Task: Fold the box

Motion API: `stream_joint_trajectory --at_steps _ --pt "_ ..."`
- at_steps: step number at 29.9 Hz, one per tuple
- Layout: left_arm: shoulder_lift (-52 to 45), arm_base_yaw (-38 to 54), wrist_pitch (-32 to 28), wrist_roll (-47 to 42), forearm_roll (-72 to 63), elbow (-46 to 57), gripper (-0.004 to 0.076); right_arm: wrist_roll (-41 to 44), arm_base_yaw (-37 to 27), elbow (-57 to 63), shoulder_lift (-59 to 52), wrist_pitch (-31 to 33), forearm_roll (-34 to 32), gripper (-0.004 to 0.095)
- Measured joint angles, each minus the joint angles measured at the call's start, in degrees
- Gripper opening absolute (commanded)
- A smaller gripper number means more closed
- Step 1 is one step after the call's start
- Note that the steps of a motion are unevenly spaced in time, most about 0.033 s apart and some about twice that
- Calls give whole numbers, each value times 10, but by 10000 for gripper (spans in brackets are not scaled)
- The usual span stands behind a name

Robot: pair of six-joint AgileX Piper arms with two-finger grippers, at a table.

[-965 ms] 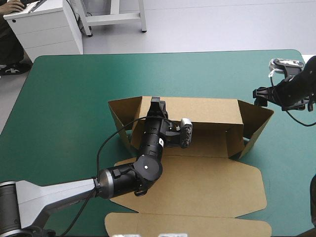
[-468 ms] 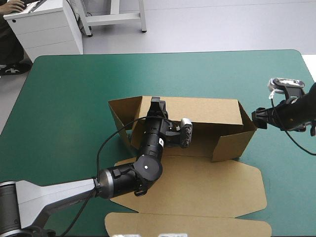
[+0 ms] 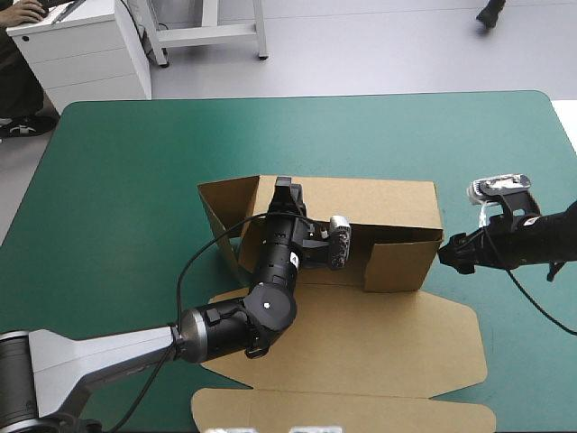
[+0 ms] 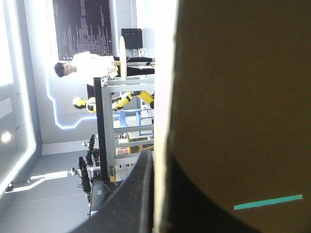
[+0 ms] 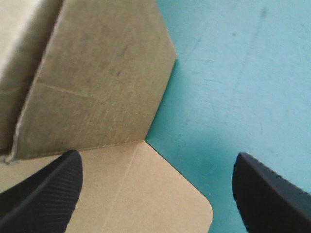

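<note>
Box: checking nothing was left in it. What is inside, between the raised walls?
Inside the box, only the left gripper, shut on the back wall, and a little bare brown floor. The left arm covers much of the floor, so that part cannot be checked.

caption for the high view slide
Left gripper shut on the back wall of a brown cardboard box; open right gripper at its folded-in end flap, on a teal-green cover.
</note>
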Motion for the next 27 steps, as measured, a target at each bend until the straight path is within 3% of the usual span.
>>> stream_joint_trajectory --at_steps 6,17,27 --pt "0 0 1 0 -1 0 -10 -83 0 8 0 1 59 768" --pt "0 0 1 0 -1 0 -10 -121 8 27 0 0 107 768" --pt "0 0 1 -2 -2 0 -10 -147 44 128 -40 -140 148 767"
